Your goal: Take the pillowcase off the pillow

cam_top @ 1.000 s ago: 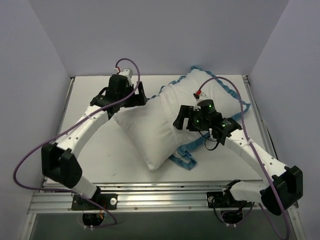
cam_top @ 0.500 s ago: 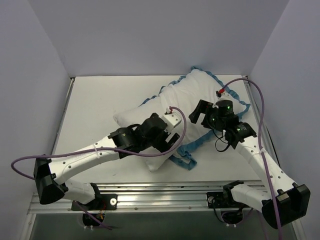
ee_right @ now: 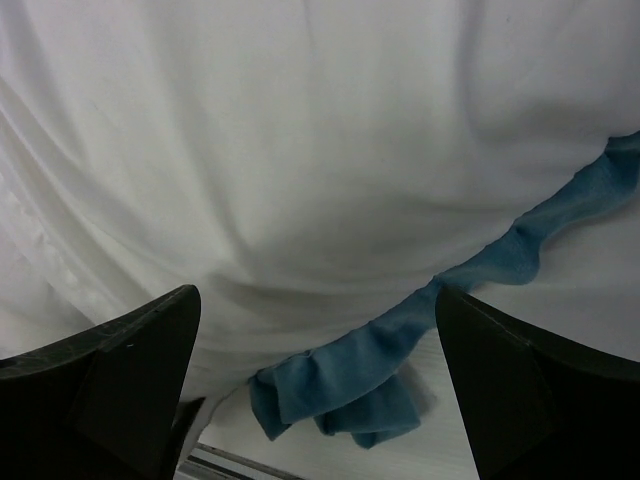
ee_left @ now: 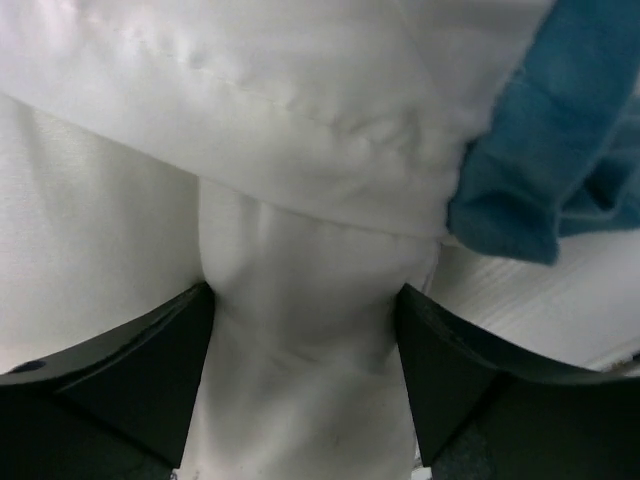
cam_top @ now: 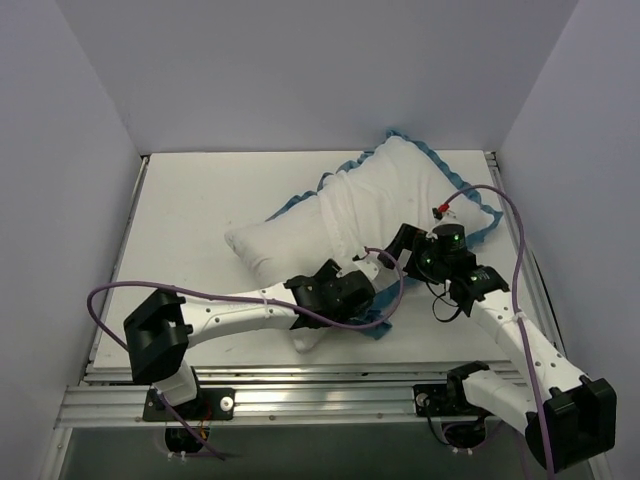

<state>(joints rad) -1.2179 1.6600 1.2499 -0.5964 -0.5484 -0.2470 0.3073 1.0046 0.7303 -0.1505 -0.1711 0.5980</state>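
Since half a second earlier, the left arm had swung in lower and closer to the front rail, its wrist now lying across the near corner of the cushion, and the right arm had drawn back toward me a little as well. Nearest me, the left pincer (ee_left: 303, 295) was closing on a bunched fold of plain white cloth that filled the gap between its two dark fingers; it looked to be the pillow (cam_top: 270, 245) itself, poking out below a stitched white hem. Just to the right of that fold hung a clump of the teal ruffle (ee_left: 530, 170). A bit further back and to the right, the right pincer (ee_right: 317, 295) hovered with its fingers spread wide, holding nothing, over smooth white fabric with a strip of the same ruffle running beneath it. Beyond both arms, the pillow stuck out bare toward the left, resting on the desk (cam_top: 180, 220). Its far end was still tucked inside the pillowcase (cam_top: 390, 190), which lay white side up toward the back right corner, its teal trim showing along the edges.
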